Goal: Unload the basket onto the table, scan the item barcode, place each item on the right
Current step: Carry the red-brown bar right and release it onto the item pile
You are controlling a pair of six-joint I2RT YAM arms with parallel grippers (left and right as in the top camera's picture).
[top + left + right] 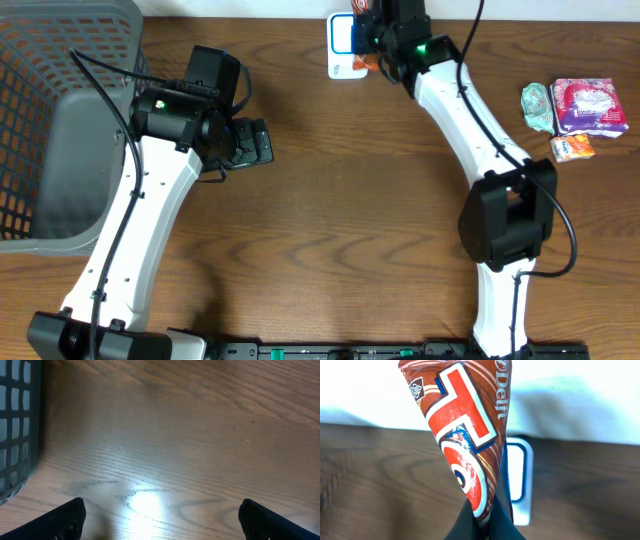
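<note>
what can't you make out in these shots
- Barcode on the snack packet, pinched in the right gripper: the face shown in the right wrist view has none, and overhead the arm covers most of the packet.
- Scanner: mostly hidden behind the packet in the right wrist view.
- Print on the pink packet: too small overhead.
- Basket: cut off by the left edge overhead.

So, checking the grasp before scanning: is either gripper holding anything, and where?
Right gripper pinches the snack packet by one end; left gripper holds nothing.
</note>
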